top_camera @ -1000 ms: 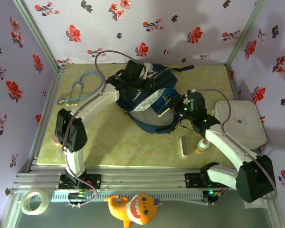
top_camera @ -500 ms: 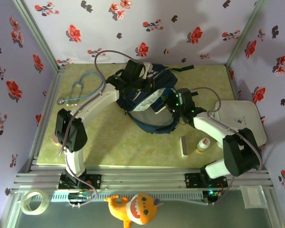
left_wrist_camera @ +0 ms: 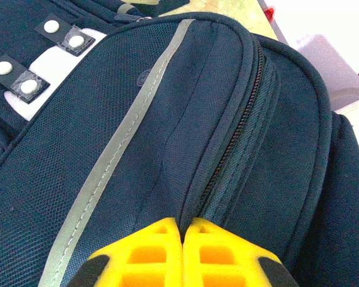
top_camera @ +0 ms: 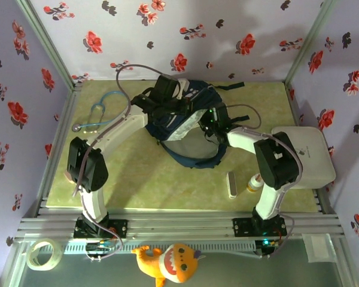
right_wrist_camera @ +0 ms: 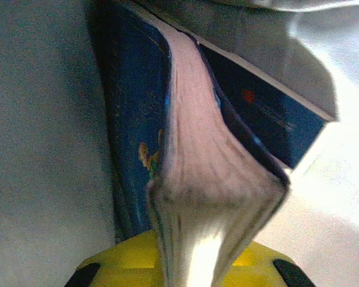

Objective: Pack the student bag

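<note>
The student bag (top_camera: pixel 188 152) lies at the table's back middle, navy with a pale stripe (left_wrist_camera: pixel 116 149) and a zip. My left gripper (top_camera: pixel 169 89) sits over its far top; in the left wrist view it (left_wrist_camera: pixel 183 226) is shut, pinching a fold of the navy fabric beside the zip. My right gripper (top_camera: pixel 211 121) reaches into the bag's open mouth from the right. In the right wrist view it (right_wrist_camera: pixel 198 254) is shut on a blue-covered book (right_wrist_camera: pixel 209 149), gripped by its page edge, with the bag's grey lining (right_wrist_camera: pixel 42 119) on either side of it.
A stethoscope (top_camera: pixel 105 110) lies back left. A white rounded case (top_camera: pixel 311 158) sits at the right, with a small bottle (top_camera: pixel 254 182) and a white stick-shaped item (top_camera: pixel 231 184) in front of the bag. A tape roll (top_camera: pixel 42 252) and a plush toy (top_camera: pixel 170 263) lie beyond the near rail.
My right arm has swung left and away from its base, lowering the book from the bag's open mouth deeper into the bag. The left gripper has kept its pinch on the bag.
</note>
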You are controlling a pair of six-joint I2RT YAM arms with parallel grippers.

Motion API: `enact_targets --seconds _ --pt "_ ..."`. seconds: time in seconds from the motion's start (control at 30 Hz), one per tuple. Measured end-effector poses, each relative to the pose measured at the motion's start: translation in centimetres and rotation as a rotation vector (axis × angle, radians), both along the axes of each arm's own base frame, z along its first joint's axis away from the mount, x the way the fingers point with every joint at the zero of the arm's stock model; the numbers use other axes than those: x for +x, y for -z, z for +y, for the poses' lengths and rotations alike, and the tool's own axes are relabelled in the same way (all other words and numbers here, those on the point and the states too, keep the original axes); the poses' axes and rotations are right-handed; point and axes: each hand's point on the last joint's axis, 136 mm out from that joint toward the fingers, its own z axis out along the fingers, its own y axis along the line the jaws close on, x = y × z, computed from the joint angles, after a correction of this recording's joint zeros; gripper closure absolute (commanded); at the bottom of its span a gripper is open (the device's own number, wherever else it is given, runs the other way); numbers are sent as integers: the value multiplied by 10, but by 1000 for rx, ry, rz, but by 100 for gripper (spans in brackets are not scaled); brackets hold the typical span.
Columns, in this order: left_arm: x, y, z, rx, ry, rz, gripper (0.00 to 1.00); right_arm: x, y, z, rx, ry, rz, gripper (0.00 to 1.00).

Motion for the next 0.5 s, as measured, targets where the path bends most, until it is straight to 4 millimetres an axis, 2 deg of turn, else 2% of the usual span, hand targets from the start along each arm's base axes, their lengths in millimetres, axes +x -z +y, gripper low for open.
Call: enact_targets --seconds 0.13,0.3,0.4,0.5 --pt "1 -2 2 -4 -6 1 100 13 -4 12 42 7 -26 96" --pt "3 -2 4 -10 -20 8 100 22 1 21 71 -5 -32 92" --pt "5 -2 7 -14 -29 12 100 23 0 23 79 -13 -36 85" --pt "6 -2 8 -19 -35 18 100 23 -2 24 85 -20 -43 69"
